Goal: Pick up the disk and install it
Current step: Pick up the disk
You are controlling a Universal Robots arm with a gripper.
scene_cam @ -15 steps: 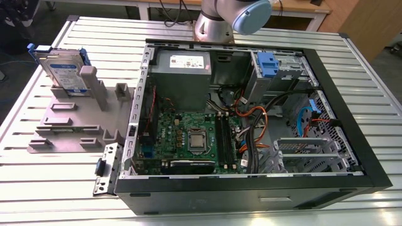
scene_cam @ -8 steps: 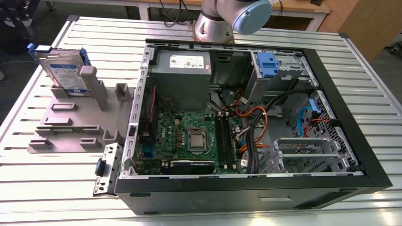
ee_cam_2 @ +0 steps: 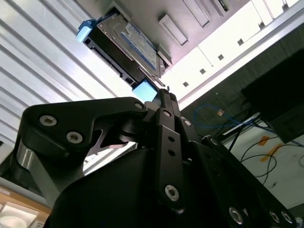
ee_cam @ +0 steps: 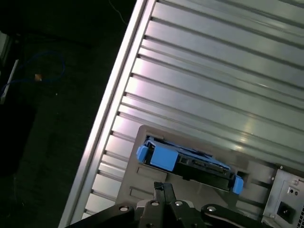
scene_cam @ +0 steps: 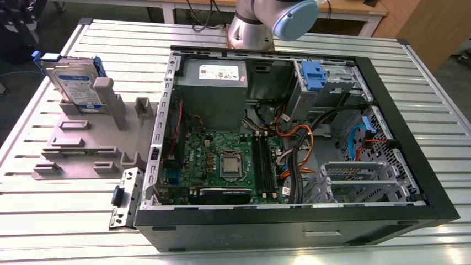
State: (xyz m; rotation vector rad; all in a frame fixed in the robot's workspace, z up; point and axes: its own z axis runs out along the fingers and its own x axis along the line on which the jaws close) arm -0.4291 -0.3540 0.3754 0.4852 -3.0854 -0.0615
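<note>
From the exterior view, the disk [scene_cam: 74,83] stands on edge in a slot at the far end of a grey holder [scene_cam: 88,141]. The holder lies on the ribbed metal table [scene_cam: 44,221], toward the exterior view's left. Just beside the holder sits an open computer case [scene_cam: 412,127], lying on its side with its green motherboard [scene_cam: 220,160] showing. At the back of the case there is a grey power supply [scene_cam: 213,72] and a small blue bracket [scene_cam: 312,74] in the drive bay. Part of the robot arm [scene_cam: 272,22] rises behind the case.

In the second wrist view, the black claw [ee_cam_2: 165,92] points toward the disk [ee_cam_2: 128,45] and sits close to its near blue corner. I cannot tell whether it touches that corner. Its tips look pressed together with nothing between them. The disk's labelled face is visible, and it is seated in the holder [ee_cam_2: 190,19].

In the first wrist view, the closed claw [ee_cam: 164,186] hangs near the disk [ee_cam: 190,160]. Here the disk shows edge-on, blue at both ends, and is held in the holder [ee_cam: 137,173] on the table [ee_cam: 213,71].
</note>
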